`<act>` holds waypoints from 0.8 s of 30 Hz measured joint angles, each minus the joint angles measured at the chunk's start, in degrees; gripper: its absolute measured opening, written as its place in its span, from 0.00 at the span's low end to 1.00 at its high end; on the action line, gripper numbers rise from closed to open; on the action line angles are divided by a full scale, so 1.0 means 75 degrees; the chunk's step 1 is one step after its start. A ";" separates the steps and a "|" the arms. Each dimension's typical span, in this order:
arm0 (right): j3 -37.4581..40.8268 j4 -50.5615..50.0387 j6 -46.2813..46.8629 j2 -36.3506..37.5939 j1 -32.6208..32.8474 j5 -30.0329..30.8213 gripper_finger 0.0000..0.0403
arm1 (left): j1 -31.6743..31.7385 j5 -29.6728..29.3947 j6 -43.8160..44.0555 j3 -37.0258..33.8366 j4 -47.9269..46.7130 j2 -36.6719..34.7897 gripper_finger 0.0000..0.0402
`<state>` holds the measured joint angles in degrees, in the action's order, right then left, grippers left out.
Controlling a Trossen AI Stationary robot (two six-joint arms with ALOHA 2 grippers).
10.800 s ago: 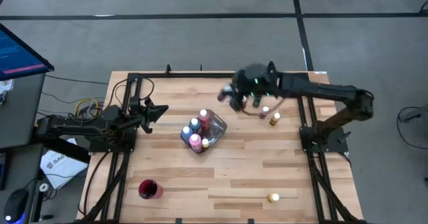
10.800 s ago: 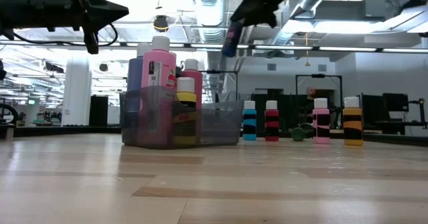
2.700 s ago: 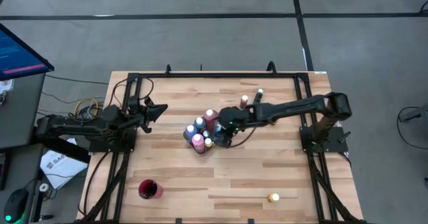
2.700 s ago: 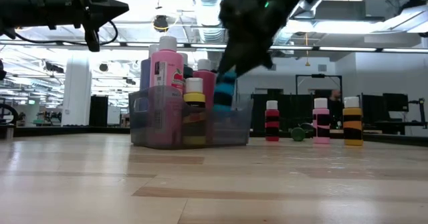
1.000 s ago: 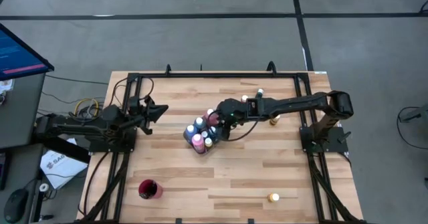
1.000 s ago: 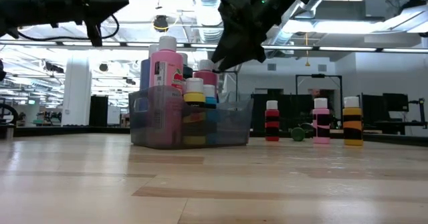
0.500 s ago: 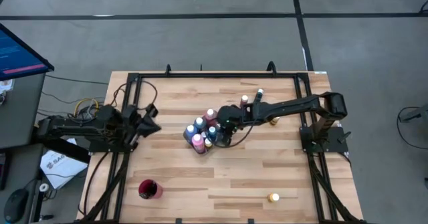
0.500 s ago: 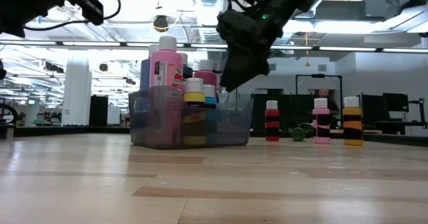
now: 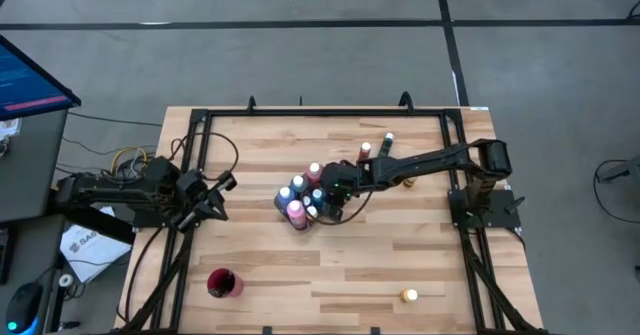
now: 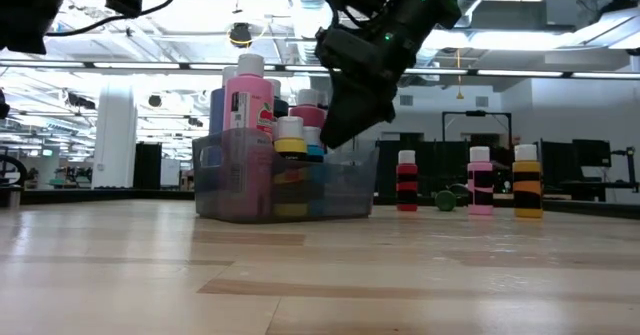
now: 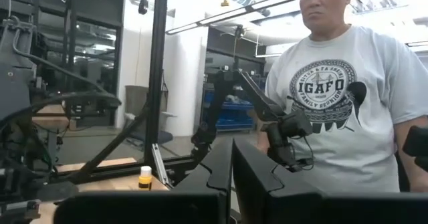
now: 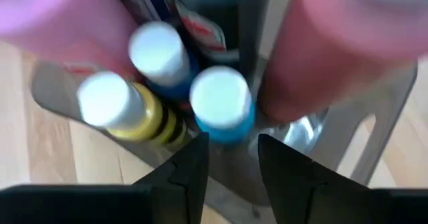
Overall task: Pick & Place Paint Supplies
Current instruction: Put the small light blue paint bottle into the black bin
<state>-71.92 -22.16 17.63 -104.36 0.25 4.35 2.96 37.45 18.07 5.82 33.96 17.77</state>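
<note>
A clear bin at the table's middle holds several paint bottles: a tall pink one, a yellow one, a dark blue one and a light blue one. My right gripper slants down over the bin's right end, its fingertips closed on the light blue bottle. Three bottles stand on the table far right of the bin. My left gripper is shut, high over the table's left edge. My right gripper comes slanting down from the table's right side toward the light blue bottle's shoulder, one fingertip on either side of it. The bottle stands upright in the bin.
A red cup stands near the table's near left corner and a lone yellow bottle near the near right. A person in a white T-shirt stands beyond the table. The near half of the table has free room.
My right gripper has come down from above the bin toward the bottles at its right end. My left gripper has swung about at the wrist, away from pointing at the table's middle, and in the low view has gone toward the picture's upper left corner.
</note>
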 joint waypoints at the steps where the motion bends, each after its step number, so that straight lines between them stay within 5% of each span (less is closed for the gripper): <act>1: 0.0000 0.0110 -0.0011 0.0001 0.0000 0.0002 0.31 | 0.0000 0.0000 0.0018 0.0000 0.0007 0.0002 0.01; 17: 0.0000 0.0417 -0.0151 0.0003 -0.0163 0.0016 0.31 | 0.0055 -0.0015 -0.0331 0.0000 -0.0095 0.0048 0.01; 24: -0.0057 0.0018 -0.0149 0.0073 -0.0056 -0.0004 0.31 | 0.0476 -0.0555 0.0857 -0.0009 -0.1504 0.0059 0.01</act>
<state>-72.35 -22.03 16.51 -103.81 -0.17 4.32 6.53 33.29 24.50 5.76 22.68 18.21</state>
